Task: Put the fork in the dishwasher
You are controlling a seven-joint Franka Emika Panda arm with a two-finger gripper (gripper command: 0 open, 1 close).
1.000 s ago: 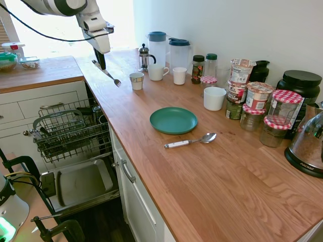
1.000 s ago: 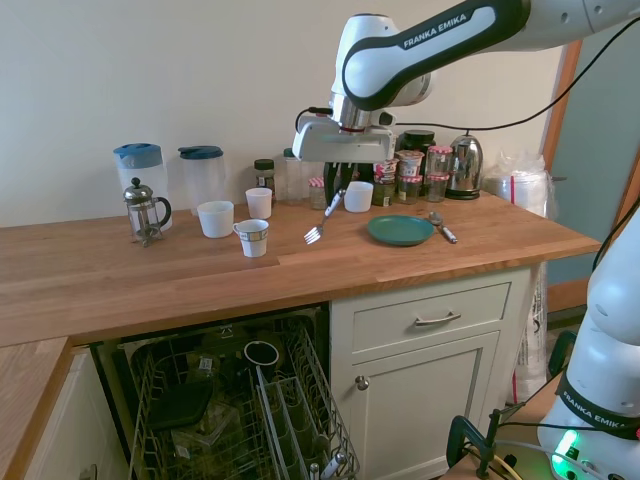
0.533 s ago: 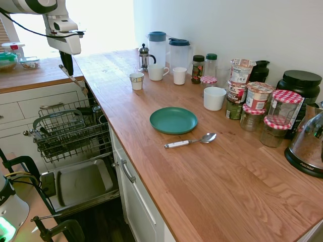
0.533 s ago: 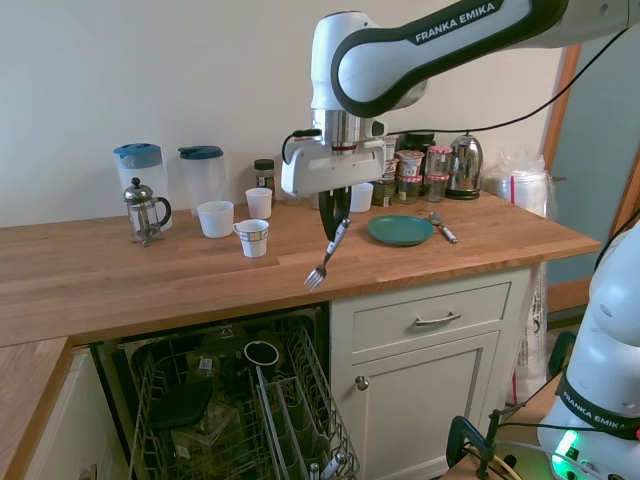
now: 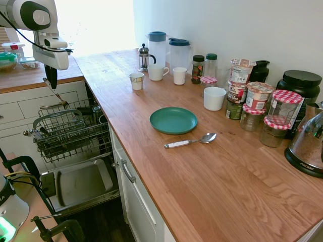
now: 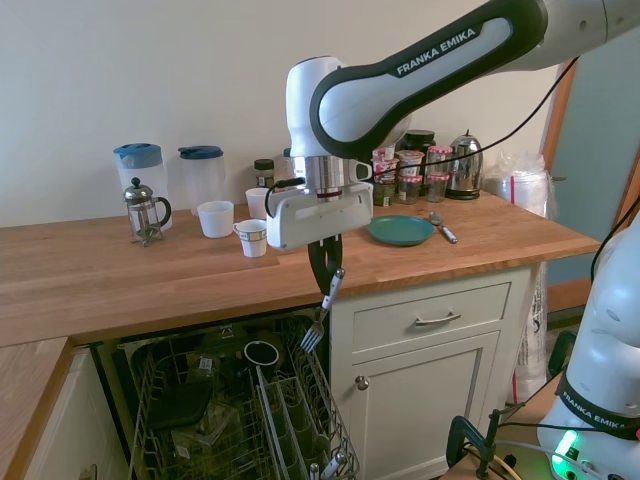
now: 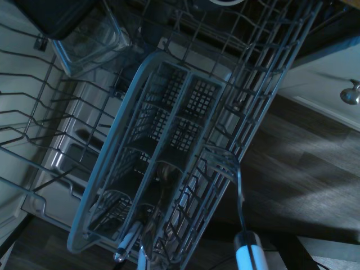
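My gripper (image 6: 325, 276) is shut on the white handle of the fork (image 6: 320, 312), which hangs tines-down over the pulled-out rack of the dishwasher (image 6: 230, 410). From the other side, the gripper (image 5: 51, 80) and the fork (image 5: 56, 94) hover above the dark wire rack (image 5: 68, 128), off the counter's edge. The wrist view looks straight down at the grey cutlery basket (image 7: 152, 185), with the fork (image 7: 233, 185) over the basket's edge; some cutlery lies in one end of the basket.
On the wooden counter (image 5: 192, 166) lie a teal plate (image 5: 173, 120) and a white-handled spoon (image 5: 191, 140). Cups, jugs, a French press (image 5: 144, 57) and several jars stand along the wall. The open dishwasher door (image 5: 81, 184) lies flat below the rack, beside white drawers (image 6: 425, 320).
The arm has carried the fork off the counter, past its edge, and lowered it over the dishwasher rack. The grip on the fork has not changed.
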